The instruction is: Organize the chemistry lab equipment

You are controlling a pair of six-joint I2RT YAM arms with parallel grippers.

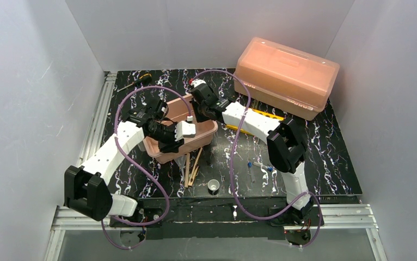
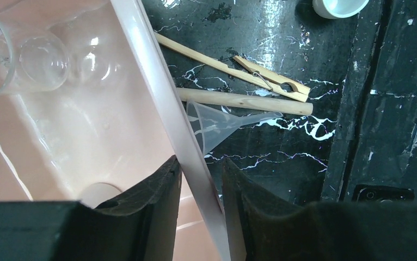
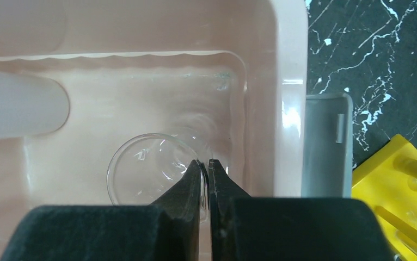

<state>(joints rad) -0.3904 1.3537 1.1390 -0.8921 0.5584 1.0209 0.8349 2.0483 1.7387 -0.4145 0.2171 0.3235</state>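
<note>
My left tool (image 2: 201,179) pinches the pink tray's near wall (image 2: 157,92) to steady it, while my right tool (image 3: 204,168), narrowed on the glass beaker's rim (image 3: 141,163), holds it inside.

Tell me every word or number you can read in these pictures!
None can be read.
The big translucent pink lidded box shows no label.
The open pink plastic tub is plain.
The yellow holed rack has no writing.
The clear glass beaker shows no readable marks.

Both pincers (image 2: 201,168) (image 3: 205,168) nearly closed, arms bent inward.
</note>
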